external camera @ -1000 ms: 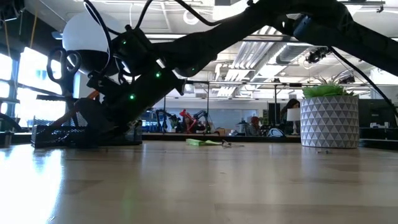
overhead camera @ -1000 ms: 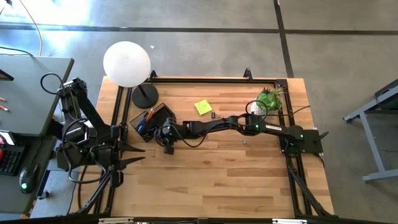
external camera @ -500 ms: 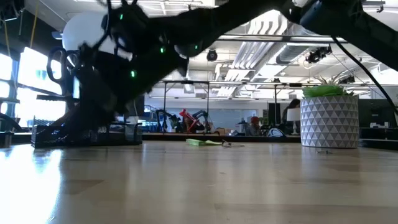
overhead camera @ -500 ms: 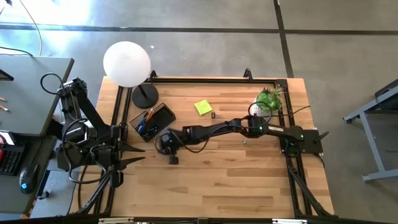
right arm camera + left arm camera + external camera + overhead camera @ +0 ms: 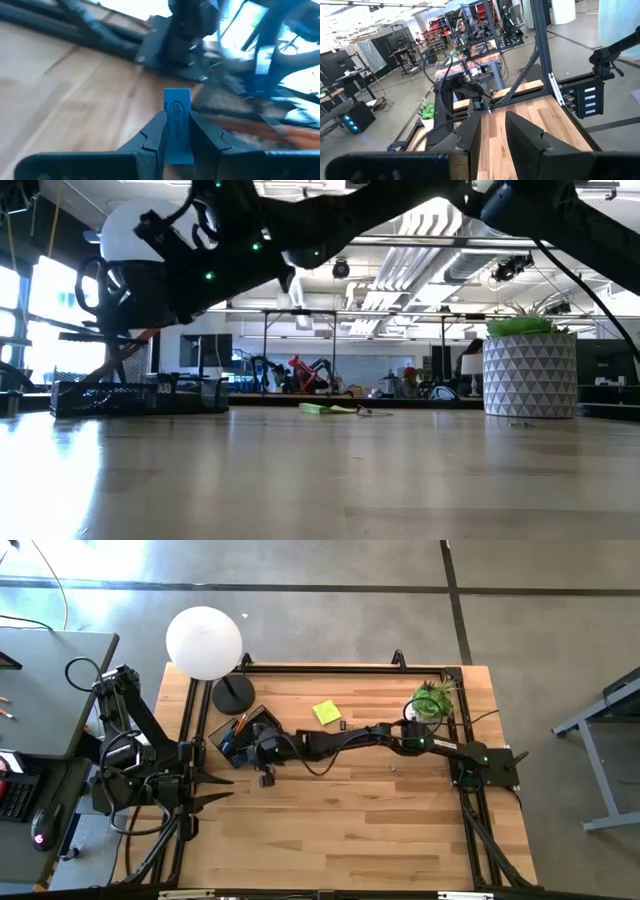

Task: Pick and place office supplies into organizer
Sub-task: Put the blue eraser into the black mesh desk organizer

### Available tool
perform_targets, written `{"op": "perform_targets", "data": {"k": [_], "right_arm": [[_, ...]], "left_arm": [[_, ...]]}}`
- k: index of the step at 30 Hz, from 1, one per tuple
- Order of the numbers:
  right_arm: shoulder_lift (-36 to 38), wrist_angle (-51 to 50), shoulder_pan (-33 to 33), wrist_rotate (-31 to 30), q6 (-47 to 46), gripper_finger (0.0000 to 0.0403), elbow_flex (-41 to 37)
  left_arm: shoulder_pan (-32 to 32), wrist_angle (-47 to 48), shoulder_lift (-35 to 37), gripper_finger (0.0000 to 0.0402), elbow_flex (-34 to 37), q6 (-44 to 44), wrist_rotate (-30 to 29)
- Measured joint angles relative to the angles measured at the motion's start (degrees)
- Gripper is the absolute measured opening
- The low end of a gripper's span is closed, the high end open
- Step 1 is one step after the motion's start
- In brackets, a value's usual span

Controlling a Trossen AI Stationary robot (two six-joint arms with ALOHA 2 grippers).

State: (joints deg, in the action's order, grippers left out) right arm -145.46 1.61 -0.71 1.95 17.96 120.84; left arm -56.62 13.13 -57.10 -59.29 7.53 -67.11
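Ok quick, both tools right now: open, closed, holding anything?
Left tool: parked at the table's left edge, fingers slightly apart, holding nothing.
Right tool: closed on the small blue eraser, up by the organizer.

A: from overhead the right end effector (image 5: pixel 262 752) covers a corner of the organizer (image 5: pixel 243 730), so the compartment under it is hidden.

B: yeah, and the organizer (image 5: pixel 235 95) is just smear on the right wrist cam. The tiny dark bit beside the sticky pad (image 5: pixel 326 712) is too small to identify.
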Motion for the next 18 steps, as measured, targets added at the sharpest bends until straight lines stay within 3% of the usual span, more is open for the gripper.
{"op": "perform_targets", "data": {"k": [18], "right_arm": [[-2.33, 8.10, 3.62, 4.66, 0.54, 0.0064, 0.20]], "left_arm": [[0.00, -0.09, 0.00, 0.0079, 0.00, 0.39, -0.02]]}}
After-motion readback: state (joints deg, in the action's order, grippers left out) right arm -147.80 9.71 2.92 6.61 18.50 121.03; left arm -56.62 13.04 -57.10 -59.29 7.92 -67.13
